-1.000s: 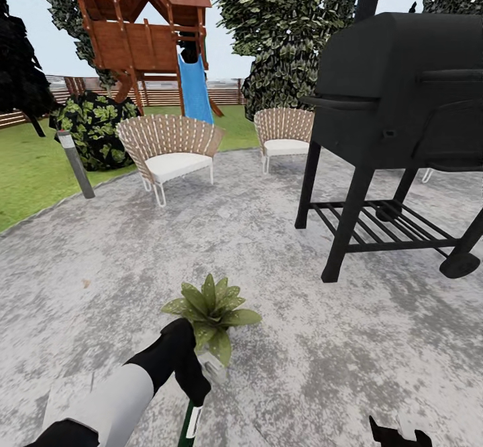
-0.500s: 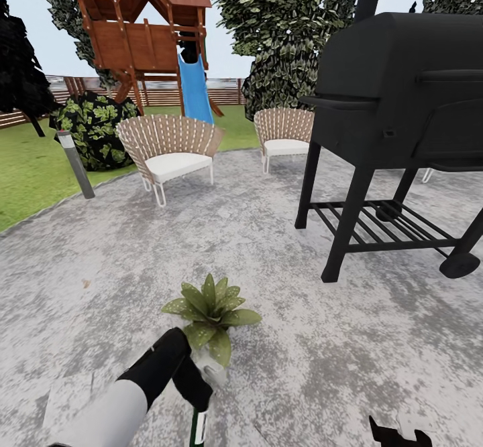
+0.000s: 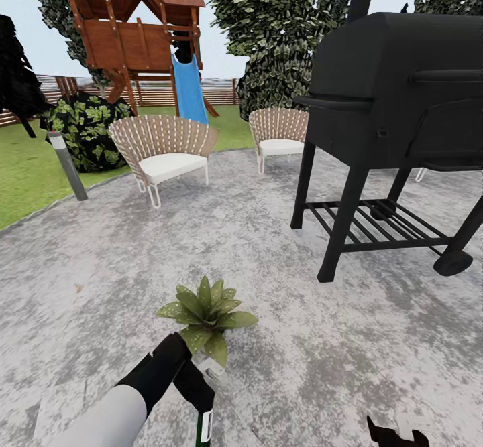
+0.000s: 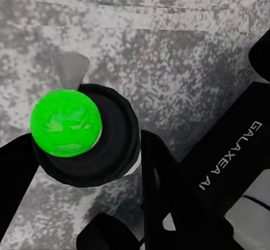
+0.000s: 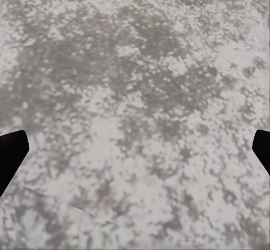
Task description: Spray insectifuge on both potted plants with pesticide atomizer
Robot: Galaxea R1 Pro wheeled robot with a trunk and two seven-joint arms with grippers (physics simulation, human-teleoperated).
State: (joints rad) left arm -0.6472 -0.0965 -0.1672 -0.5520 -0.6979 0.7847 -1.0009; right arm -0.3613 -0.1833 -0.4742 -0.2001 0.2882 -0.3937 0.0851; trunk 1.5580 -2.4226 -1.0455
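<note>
One potted plant, a rosette of pointed green leaves in a small grey pot, stands on the stone patio of the garden. My left gripper hangs just in front of its pot, shut on the pesticide atomizer, a slim dark-green bottle with a white patch. The left wrist view looks down on the pesticide atomizer, with its bright green top and pale nozzle, held between black fingers. My right gripper is low at the near right. Over bare stone, the right gripper is open.
A large black grill on legs stands to the right. Two wicker chairs sit at the patio's far edge. Beyond lie lawn, a bollard light, a shrub and a wooden playset with a blue slide.
The head view has shifted slightly, moving the whole scene left. My left gripper, still holding the atomizer, has sunk a little lower and nearer, away from the plant's leaves.
</note>
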